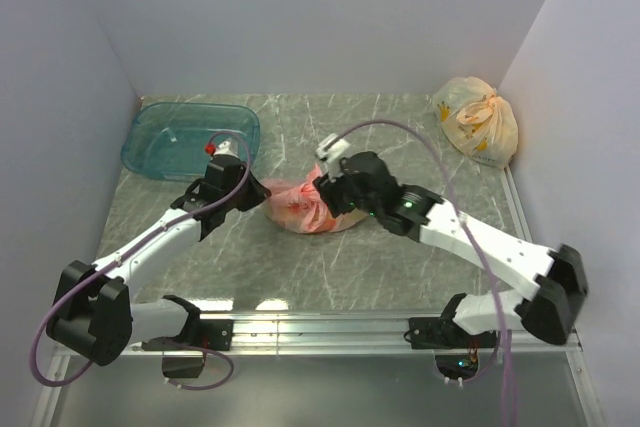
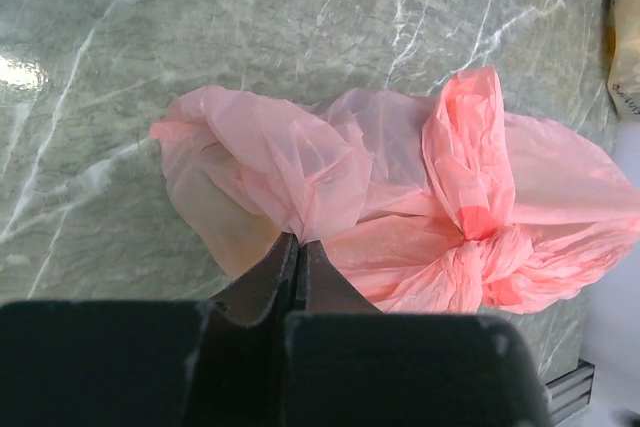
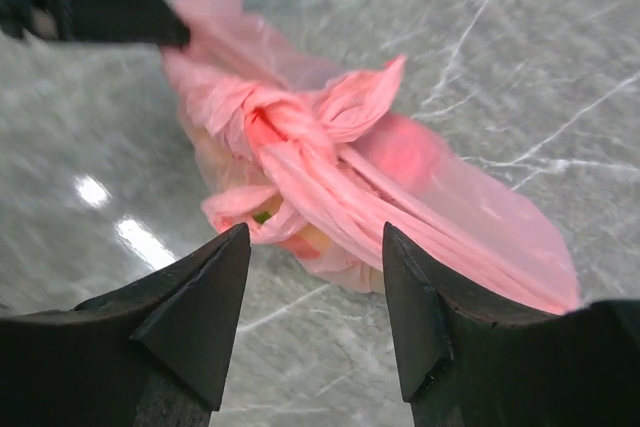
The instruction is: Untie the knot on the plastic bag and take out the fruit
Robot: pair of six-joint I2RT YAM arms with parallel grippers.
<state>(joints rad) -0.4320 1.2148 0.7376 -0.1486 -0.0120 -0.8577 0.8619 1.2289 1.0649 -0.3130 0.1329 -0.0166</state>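
Pink crinkly plastic bag lies mid-table between the arms, its knot tied and the fruit only a pale blur through the film. The left gripper is pinched together on a fold of it, while the right gripper hangs with its jaws apart just short of the knot. Orange print on the yellow bag in the far right corner is too small to read.

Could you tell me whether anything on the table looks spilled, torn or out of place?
Nothing stands out. The pink bag lies knotted with nothing spilled; the left gripper pinches a fold of it, the right gripper is open near the knot.
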